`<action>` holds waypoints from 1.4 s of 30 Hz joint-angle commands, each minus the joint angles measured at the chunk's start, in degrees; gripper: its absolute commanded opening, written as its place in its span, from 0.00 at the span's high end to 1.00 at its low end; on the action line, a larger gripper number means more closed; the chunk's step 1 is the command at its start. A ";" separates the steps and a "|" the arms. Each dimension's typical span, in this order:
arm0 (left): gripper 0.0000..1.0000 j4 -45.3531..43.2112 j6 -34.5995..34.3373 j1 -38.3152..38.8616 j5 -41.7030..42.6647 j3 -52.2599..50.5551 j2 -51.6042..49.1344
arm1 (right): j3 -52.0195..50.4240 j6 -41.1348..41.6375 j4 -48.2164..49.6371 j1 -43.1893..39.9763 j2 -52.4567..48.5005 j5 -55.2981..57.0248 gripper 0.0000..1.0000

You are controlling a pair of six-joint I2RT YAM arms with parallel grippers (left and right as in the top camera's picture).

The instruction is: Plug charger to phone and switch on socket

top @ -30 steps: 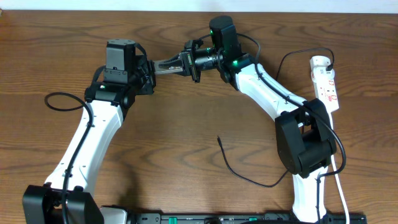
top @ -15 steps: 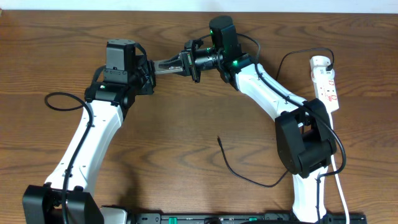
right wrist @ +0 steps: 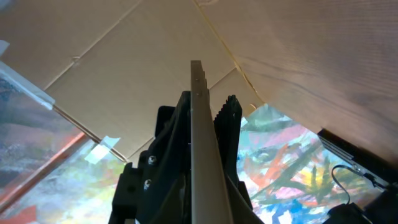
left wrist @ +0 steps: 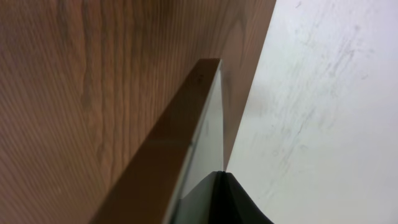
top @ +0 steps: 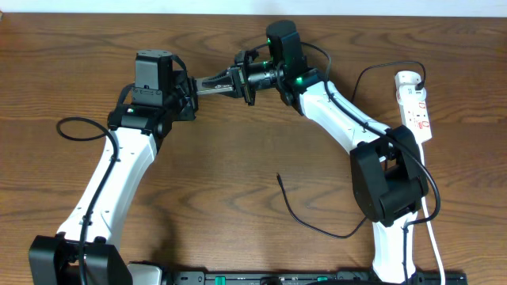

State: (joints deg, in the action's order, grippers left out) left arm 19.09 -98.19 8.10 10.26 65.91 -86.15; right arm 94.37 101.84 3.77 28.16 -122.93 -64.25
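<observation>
The phone (top: pixel 212 82) is held edge-on above the table's far middle, between both grippers. My left gripper (top: pixel 192 87) is shut on its left end. My right gripper (top: pixel 242 79) is shut on its right end. In the left wrist view the phone (left wrist: pixel 168 137) runs away from the jaws (left wrist: pixel 205 186) as a brown slab. In the right wrist view its thin edge (right wrist: pixel 199 124) sits between the toothed jaws (right wrist: pixel 200 106). The charger's plug tip (top: pixel 278 176) lies free on the table and its black cable curves right. The white socket (top: pixel 415 104) lies at the far right.
A black robot cable loops in the air at the left (top: pixel 75 127). The right arm's black elbow (top: pixel 392 182) sits over part of the charger cable. The socket's white cord (top: pixel 434 237) runs down the right edge. The table's far edge meets a white wall (top: pixel 79 6).
</observation>
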 commanded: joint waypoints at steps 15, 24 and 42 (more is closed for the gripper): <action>0.93 1.16 3.89 -0.02 -0.44 -0.17 -0.33 | 1.51 -6.12 1.20 0.33 1.09 -2.78 0.85; 0.93 1.18 3.91 -0.02 -0.44 -0.17 -0.33 | 1.51 -6.12 1.20 0.33 1.09 -2.78 0.82; 0.93 1.18 4.11 -0.02 -0.24 -0.17 -0.33 | 1.51 -6.36 1.20 0.31 1.09 -2.75 0.11</action>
State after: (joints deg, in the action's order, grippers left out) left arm 20.53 -95.04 7.99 10.13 66.00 -86.17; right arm 94.54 96.44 4.89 28.29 -122.93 -66.39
